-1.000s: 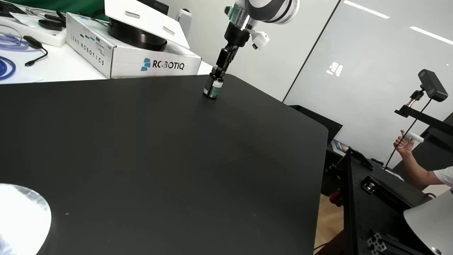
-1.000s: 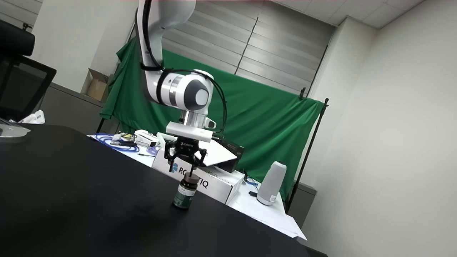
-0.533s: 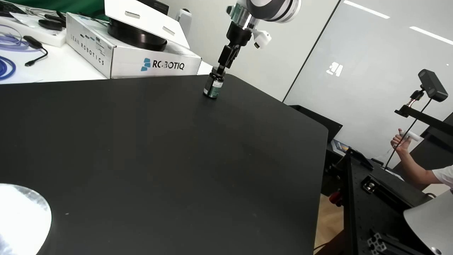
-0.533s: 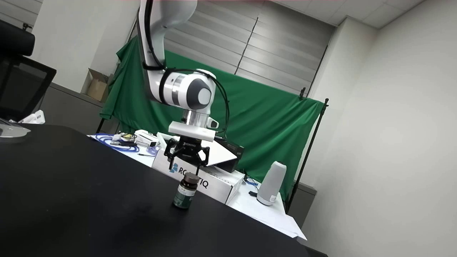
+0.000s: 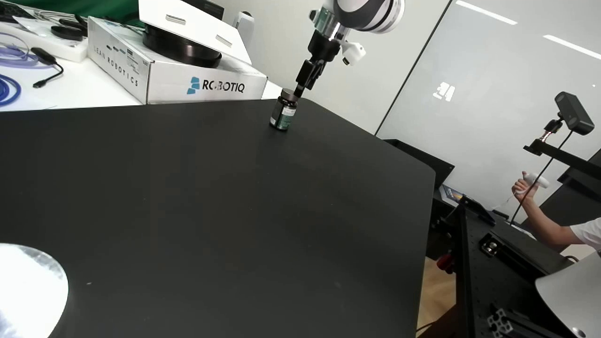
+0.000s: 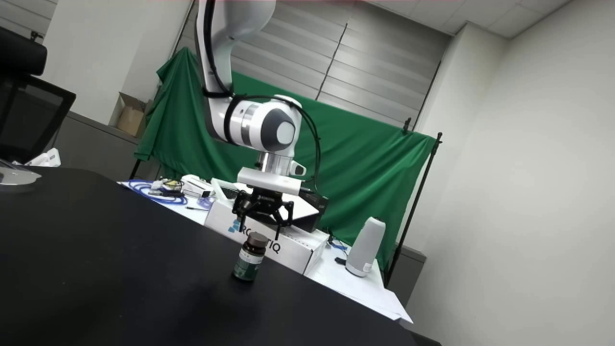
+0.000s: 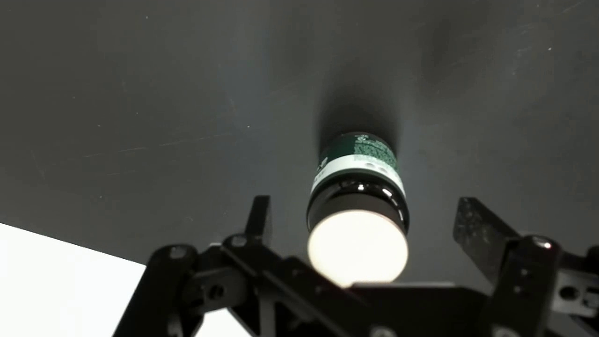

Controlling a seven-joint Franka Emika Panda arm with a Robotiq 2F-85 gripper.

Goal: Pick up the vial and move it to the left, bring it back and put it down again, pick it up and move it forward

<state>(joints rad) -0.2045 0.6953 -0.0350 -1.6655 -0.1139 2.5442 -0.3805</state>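
Observation:
The vial is a small dark bottle with a brown cap and a green-and-white label. It stands upright on the black table (image 5: 211, 197) near its far edge in an exterior view (image 5: 283, 112); it also shows in an exterior view (image 6: 249, 264). In the wrist view the vial (image 7: 358, 180) lies between the open fingers, its cap glaring white, with a gap on each side. The gripper (image 7: 365, 208) is open and touches nothing there. In an exterior view the gripper (image 6: 259, 234) is just above and behind the cap, one finger on each side.
A white Robotiq box (image 5: 206, 89) stands on a white table behind the black table's edge. A pale rounded object (image 5: 28, 286) sits at the lower left. A grey-white device (image 6: 365, 247) stands on the white table. A person's hand (image 5: 526, 188) holds a white controller.
The gripper has moved to the right in both exterior views, drawing back from the vial's cap. The vial has not moved.

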